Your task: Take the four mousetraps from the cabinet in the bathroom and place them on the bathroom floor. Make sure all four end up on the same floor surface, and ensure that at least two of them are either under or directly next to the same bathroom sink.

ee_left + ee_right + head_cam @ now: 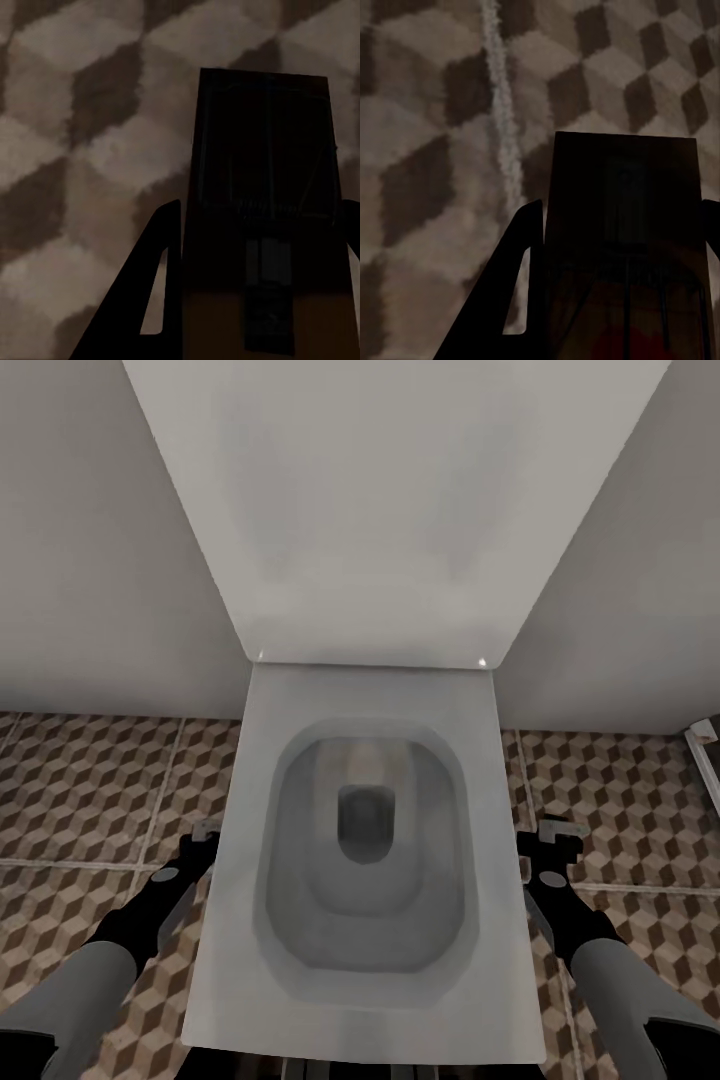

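While each wrist view shows a flat dark-shadowed board standing between the two fingers, the jaws on both arms look clamped on a trap: the left gripper (259,292) holds one trap (262,195) with wire parts faintly visible, and the right gripper (619,292) holds another trap (622,225) with a hint of red near its lower end. Behind both boards lies the cube-patterned floor (82,150), with a pale grout line crossing the right wrist view. In the head view the grippers hang low on either side of a white toilet (370,880), the left one (200,840) beside the bowl's left flank and the right one (553,845) beside its right flank, both above the tiles (90,790); the traps themselves are too small there to make out. The toilet's raised lid (370,510) leans against the wall ahead. Neither the cabinet nor the sink is in sight, so I judge the robot is carrying two traps and faces the wrong fixture. The main risk is setting them down here: they would be on the right floor, yet beside the toilet, not the sink, and that condition could go unmet. A second risk is turning the base with the arms this close to the bowl, where a fingertip or board could knock the porcelain and jolt a trap loose from a thin edge grip.
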